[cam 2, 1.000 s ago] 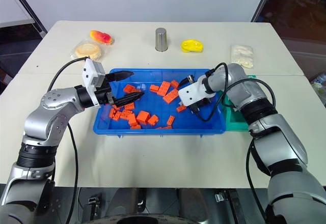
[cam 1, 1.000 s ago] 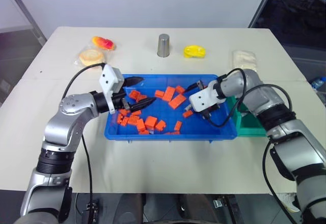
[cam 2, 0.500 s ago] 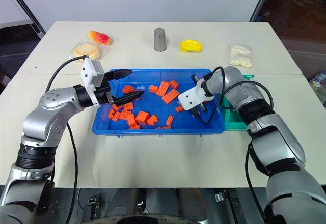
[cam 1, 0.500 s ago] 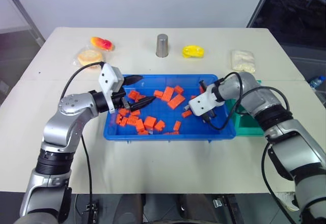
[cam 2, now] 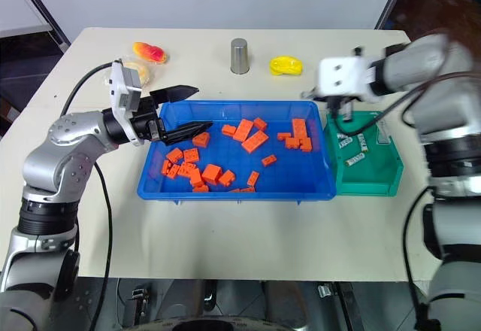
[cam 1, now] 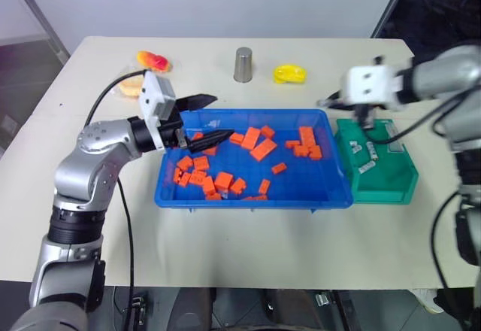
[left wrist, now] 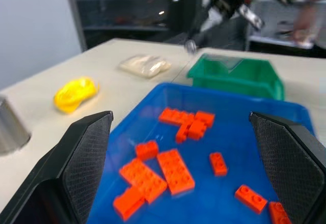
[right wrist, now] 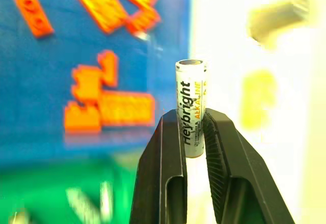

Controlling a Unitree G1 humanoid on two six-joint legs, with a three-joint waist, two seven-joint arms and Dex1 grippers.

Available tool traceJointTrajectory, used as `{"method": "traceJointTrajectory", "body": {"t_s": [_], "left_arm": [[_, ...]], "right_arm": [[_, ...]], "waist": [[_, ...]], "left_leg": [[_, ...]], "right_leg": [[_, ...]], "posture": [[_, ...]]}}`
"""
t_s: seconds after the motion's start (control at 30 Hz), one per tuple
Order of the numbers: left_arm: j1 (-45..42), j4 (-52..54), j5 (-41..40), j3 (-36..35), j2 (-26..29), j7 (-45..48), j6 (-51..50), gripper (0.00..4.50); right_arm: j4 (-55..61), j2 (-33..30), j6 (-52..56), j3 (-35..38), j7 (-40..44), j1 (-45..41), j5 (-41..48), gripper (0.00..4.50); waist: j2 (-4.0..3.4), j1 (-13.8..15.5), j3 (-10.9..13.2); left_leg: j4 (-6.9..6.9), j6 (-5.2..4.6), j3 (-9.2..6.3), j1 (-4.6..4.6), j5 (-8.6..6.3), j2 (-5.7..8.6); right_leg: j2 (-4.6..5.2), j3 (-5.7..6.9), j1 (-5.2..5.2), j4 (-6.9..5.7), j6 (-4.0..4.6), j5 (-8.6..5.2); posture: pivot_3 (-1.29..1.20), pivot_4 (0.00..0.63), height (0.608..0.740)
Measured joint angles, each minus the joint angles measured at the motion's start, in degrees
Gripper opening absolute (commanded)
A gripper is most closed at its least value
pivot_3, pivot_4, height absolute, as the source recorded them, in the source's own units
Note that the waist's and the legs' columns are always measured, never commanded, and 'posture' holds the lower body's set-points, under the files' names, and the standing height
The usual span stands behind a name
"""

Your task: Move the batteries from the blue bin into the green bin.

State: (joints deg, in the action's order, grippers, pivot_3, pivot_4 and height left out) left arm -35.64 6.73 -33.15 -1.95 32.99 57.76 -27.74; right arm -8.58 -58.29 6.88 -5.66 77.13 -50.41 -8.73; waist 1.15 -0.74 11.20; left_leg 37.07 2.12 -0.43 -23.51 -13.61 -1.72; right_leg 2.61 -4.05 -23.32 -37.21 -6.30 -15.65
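The right wrist view is showing what the head views are blurring: the right gripper (right wrist: 193, 132) is pinching a battery (right wrist: 191, 107) upright between its two black fingers, closed snug on its lower half, above the seam where the blue bin (cam 1: 331, 188) is meeting the green bin (cam 1: 391, 184). From the head, a few batteries (cam 1: 367, 153) are already lying in the green bin, while the left gripper (cam 1: 201, 120) is hovering spread wide and empty over the blue bin's orange blocks (cam 1: 259, 147)

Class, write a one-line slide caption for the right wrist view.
Right gripper shut on a battery, held upright above the blue bin of orange blocks and the green bin.
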Motion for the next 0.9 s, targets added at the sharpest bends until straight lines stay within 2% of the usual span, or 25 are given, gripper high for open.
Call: {"method": "traceJointTrajectory", "body": {"t_s": [0.13,0.23,0.37,0.43,0.53,0.77,0.8,0.9], "left_arm": [[-4.4,-5.2,0.6,3.7,-0.9,6.1,0.6,4.5],[-6.5,-9.6,2.2,6.2,-2.7,9.3,2.3,4.5],[-7.9,-13.4,3.9,7.9,-4.8,10.9,4.5,4.5],[-8.2,-15.4,5.0,7.9,-5.1,11.1,5.7,4.5],[-8.8,-17.0,6.0,7.8,-5.4,11.0,6.9,4.5],[-9.6,-18.9,7.0,3.9,-5.4,6.3,9.8,4.5],[-9.8,-20.2,7.8,2.0,-4.7,3.4,10.8,4.5],[-9.6,-23.0,10.0,-4.2,0.2,-4.0,12.8,4.5]], "right_arm": [[7.3,-5.9,9.3,8.8,-0.9,16.3,3.2,0.02],[11.5,-6.2,13.9,14.5,-3.2,26.3,5.1,0.02],[11.7,-6.1,14.0,17.2,-8.5,31.6,5.4,1.89],[10.2,-6.1,13.7,17.8,-11.7,31.7,5.5,2.98],[8.7,-5.5,13.1,17.7,-15.2,30.1,5.6,4.38],[2.0,-2.1,13.7,17.8,-23.3,20.3,7.9,4.46],[-3.8,0.0,12.4,18.4,-27.2,16.1,8.6,4.46],[-19.2,0.0,8.1,23.5,-36.5,10.5,9.2,4.46]], "waist": [[0.0,0.2,0.0],[-0.04,-0.4,0.0],[-0.05,-1.2,0.0],[-0.05,-1.7,0.0],[-0.05,-1.8,0.0],[-0.06,-1.6,0.0],[0.0,-1.7,0.0],[-0.01,-1.7,0.1]], "left_leg": [[0.07,0.0,0.07,-0.02,0.0,0.06],[0.07,0.0,0.13,0.01,0.0,0.05],[0.07,0.0,0.12,0.05,0.0,0.0],[0.07,0.0,0.12,0.04,0.0,0.0],[0.06,0.0,0.11,0.04,0.0,0.0],[0.04,0.0,0.09,0.03,0.0,0.0],[0.08,0.0,0.11,0.01,0.0,0.0],[-0.01,0.0,0.12,-0.03,0.0,0.04]], "right_leg": [[0.05,-0.05,0.03,0.05,-0.02,0.01],[0.03,-0.12,0.0,0.01,-0.03,0.01],[-0.06,-0.13,-0.01,-0.04,-0.03,0.01],[-0.05,-0.14,-0.01,-0.04,-0.04,0.0],[-0.06,-0.14,-0.02,-0.04,-0.04,0.0],[-0.05,-0.14,-0.02,-0.05,-0.04,0.0],[-0.03,-0.15,-0.03,-0.03,-0.05,0.01],[0.03,-0.16,-0.09,0.0,-0.05,0.01]], "posture": [[0.0,0.15,0.74],[0.0,0.15,0.74],[0.0,0.15,0.74],[0.0,0.15,0.74],[0.0,0.15,0.74],[0.0,0.15,0.74],[0.0,0.15,0.74],[0.0,0.15,0.74]]}}
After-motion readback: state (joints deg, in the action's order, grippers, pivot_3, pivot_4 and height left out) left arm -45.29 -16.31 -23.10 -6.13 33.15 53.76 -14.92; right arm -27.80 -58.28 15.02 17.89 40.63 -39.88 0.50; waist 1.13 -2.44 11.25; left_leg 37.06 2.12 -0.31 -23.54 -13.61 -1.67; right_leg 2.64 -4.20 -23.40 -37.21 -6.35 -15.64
